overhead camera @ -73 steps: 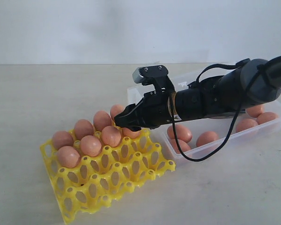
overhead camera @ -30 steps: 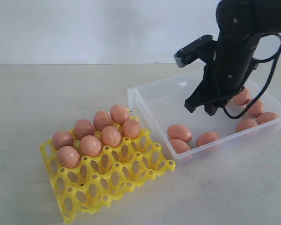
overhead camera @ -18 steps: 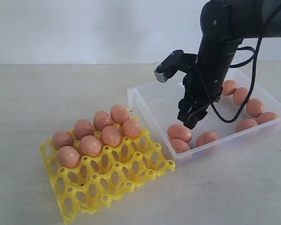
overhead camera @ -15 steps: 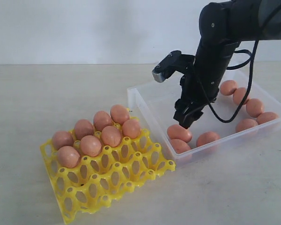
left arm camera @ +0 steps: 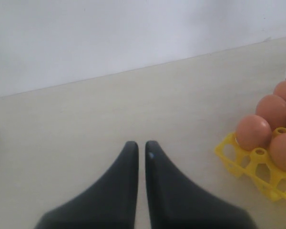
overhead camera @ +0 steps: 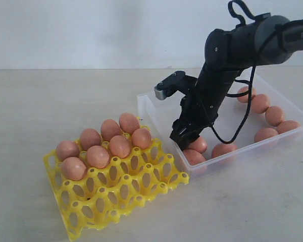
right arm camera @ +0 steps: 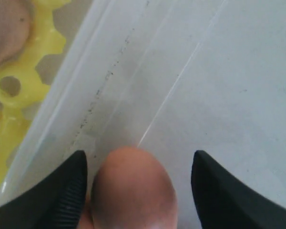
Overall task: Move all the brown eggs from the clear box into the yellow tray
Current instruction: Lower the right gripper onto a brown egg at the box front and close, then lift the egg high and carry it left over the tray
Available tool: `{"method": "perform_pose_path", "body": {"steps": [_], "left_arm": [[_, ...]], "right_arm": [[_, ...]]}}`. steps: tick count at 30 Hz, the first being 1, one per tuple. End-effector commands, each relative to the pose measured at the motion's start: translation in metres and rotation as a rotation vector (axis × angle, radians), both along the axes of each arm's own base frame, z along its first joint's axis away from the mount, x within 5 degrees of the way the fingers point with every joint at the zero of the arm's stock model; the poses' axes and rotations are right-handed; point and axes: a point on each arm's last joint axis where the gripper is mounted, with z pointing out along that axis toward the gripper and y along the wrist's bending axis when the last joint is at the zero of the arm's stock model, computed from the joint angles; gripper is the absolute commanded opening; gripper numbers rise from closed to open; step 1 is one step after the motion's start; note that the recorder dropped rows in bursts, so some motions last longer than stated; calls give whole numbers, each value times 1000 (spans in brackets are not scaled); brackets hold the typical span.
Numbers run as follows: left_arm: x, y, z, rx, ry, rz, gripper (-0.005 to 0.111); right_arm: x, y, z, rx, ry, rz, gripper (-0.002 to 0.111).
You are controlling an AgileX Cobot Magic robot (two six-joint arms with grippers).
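Eight brown eggs are seated in the yellow tray, filling two adjoining rows along the tray edge that faces 11 o'clock in the exterior view; the cups toward 5 o'clock show bare lattice. The tray rests on the bench at roughly 8 o'clock from the clear box, just beside its near corner. About eight more eggs lie in the box: three clustered at its 7 o'clock corner and the others strung along its 3 o'clock side, one of them partly hidden behind the arm. The right tool is lowered into the 7 o'clock corner of the box, pointing down. Its wrist view shows the two fingers spread, one to each side of a single egg, with box floor visible between the egg and one finger; contact on the other side cannot be determined. The left tool hangs over bare bench, fingers drawn together to a thin slit with nothing between them; the tray's corner appears at 3 o'clock in that view.
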Motion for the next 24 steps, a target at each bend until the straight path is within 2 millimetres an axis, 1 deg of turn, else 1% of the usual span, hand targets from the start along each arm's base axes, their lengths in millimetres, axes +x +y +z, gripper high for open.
{"method": "perform_pose_path", "body": {"steps": [1, 5, 6, 7, 8, 9, 11, 12, 14, 18, 21, 24], "left_arm": [[0, 0, -1, -5, 0, -7, 4], [0, 0, -1, -5, 0, -7, 4], [0, 0, -1, -5, 0, -7, 4], [0, 0, -1, -5, 0, -7, 4], [0, 0, -1, -5, 0, -7, 4], [0, 0, -1, -5, 0, -7, 4], [0, 0, -1, -5, 0, -7, 4], [0, 0, -1, -5, 0, -7, 4], [0, 0, -1, -5, 0, -7, 4], [0, 0, -1, -5, 0, -7, 4], [0, 0, -1, -5, 0, -7, 4], [0, 0, -1, -5, 0, -7, 4]], "right_arm": [[4, -2, -15, -8, 10, -4, 55], [5, -2, -26, -15, 34, -6, 55], [5, -2, -28, -17, 39, -8, 53], [5, -2, -29, -17, 42, -12, 49], [5, -2, -30, -18, 45, -12, 41], [5, -2, -30, -17, 43, -12, 29], [6, -2, -29, -15, 33, -14, -1], [6, -2, -29, -15, 26, -20, 1], [7, -2, -27, -14, 14, -20, 1], [8, -2, -12, -1, -32, -43, 1], [9, -3, 10, 2, -107, -38, 1], [10, -6, 45, -1, -238, -24, 1]]}}
